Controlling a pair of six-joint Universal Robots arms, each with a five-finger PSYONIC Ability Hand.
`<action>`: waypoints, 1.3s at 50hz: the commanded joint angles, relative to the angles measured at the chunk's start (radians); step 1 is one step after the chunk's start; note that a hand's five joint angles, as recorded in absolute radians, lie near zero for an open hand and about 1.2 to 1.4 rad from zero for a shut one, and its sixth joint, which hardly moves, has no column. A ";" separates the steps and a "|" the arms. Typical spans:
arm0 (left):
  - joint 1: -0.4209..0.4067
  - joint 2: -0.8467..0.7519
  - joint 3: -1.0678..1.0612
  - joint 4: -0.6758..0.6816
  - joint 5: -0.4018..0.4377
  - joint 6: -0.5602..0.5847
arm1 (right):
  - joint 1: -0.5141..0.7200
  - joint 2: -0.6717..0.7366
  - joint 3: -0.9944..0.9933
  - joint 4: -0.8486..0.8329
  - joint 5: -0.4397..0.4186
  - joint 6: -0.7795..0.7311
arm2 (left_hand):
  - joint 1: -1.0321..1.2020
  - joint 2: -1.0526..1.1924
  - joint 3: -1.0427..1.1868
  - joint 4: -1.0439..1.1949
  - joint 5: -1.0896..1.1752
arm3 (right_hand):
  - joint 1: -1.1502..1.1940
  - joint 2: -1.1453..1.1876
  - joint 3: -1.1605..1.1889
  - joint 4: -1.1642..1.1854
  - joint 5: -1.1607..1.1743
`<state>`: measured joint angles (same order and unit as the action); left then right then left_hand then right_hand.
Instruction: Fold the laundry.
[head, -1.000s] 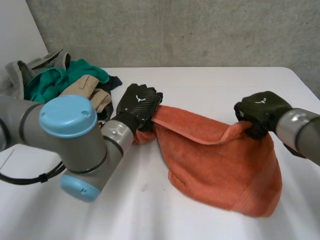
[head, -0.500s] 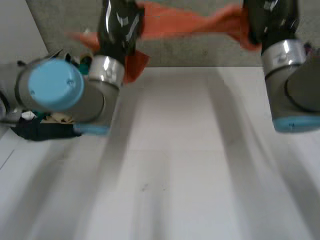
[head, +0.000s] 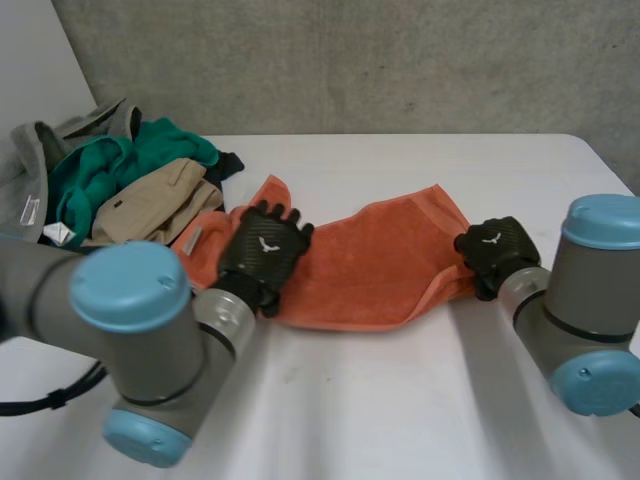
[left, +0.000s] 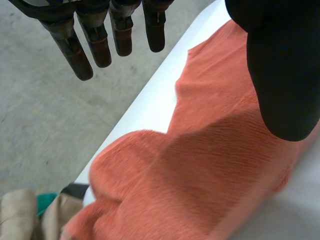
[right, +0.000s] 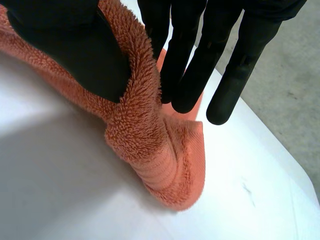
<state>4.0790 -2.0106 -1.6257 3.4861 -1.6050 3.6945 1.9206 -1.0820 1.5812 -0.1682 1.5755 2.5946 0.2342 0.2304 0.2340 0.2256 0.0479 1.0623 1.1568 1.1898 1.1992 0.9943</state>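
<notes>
An orange towel (head: 370, 265) lies spread across the middle of the white table (head: 400, 410), with its left end bunched near the clothes pile. My left hand (head: 262, 255) hovers over the towel's left part; in the left wrist view its fingers (left: 95, 42) are straight, well apart from the thumb, and nothing is between them, with the towel (left: 200, 175) below. My right hand (head: 497, 252) is at the towel's right edge. In the right wrist view its thumb (right: 75, 45) and fingers pinch a raised fold of the towel (right: 145, 135) just above the table.
A pile of clothes sits at the back left: a green garment (head: 110, 165), tan trousers (head: 150, 205) and a grey piece (head: 40, 140). The towel's left end almost touches it. The table's far edge meets a concrete wall.
Both hands swung the towel up high and brought it back down, and it now lies spread flat. My left hand has let go and opened. My right hand keeps its pinch.
</notes>
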 joint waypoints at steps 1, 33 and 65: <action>0.155 0.101 -0.046 -0.053 0.069 -0.053 | -0.089 -0.070 0.062 -0.001 -0.034 -0.001 | -0.021 -0.017 -0.021 -0.012 -0.009 | 0.334 0.239 0.206 0.197 0.227; 0.512 -0.180 -0.031 0.093 0.481 0.179 | -0.127 -0.065 0.088 -0.004 -0.084 0.001 | 0.384 0.388 0.384 0.393 0.396 | 0.334 0.239 0.206 0.197 0.227; 0.436 -0.361 0.241 0.083 0.419 0.180 | -0.126 -0.061 0.094 -0.002 -0.077 -0.002 | 1.162 1.166 1.162 1.171 1.174 | 0.334 0.239 0.206 0.197 0.227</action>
<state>4.5401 -2.3792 -1.3978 3.5679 -1.1615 3.8761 1.7949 -1.1411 1.6752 -0.1712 1.4929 2.5929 1.1162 1.0907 1.0867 1.0973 0.9084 1.0623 1.1568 1.1899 1.1992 0.9944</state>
